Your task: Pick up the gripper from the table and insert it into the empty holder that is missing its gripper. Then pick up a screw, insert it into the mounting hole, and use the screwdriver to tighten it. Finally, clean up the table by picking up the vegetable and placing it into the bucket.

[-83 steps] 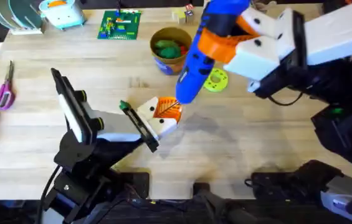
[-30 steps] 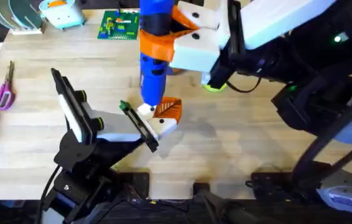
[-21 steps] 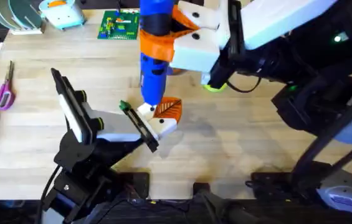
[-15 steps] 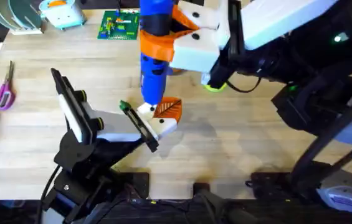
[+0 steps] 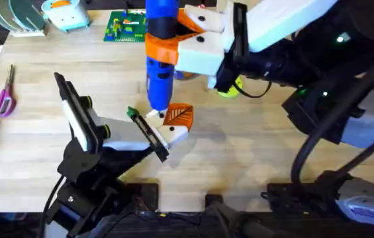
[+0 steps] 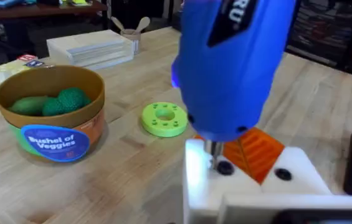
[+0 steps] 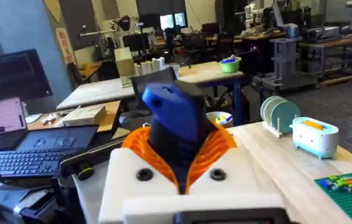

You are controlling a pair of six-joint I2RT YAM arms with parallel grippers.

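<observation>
The screwdriver [image 5: 159,49] is a thick blue cylinder with a black collar and a pale tip, standing nearly upright in the right gripper [image 5: 196,36], whose white fingers with orange pads are clamped around its collar. In the left wrist view its thin metal bit comes down onto a dark screw [image 6: 225,167] seated in the top of the white holder [image 6: 250,193]. The orange ribbed gripper piece [image 5: 178,116] sits in that holder, just beside the bit. The holder belongs to the left gripper [image 5: 163,129], low over the worktop [image 5: 253,158]; whether its fingers are open or closed I cannot tell. Beyond the left gripper stand the tan bucket [image 6: 50,112], with green vegetables [image 6: 57,101] inside, and near it a green disc with holes [image 6: 164,119]. Compared with half a second ago, the screwdriver and right gripper have shifted slightly toward the left arm's side, while the left gripper and holder lie as before
</observation>
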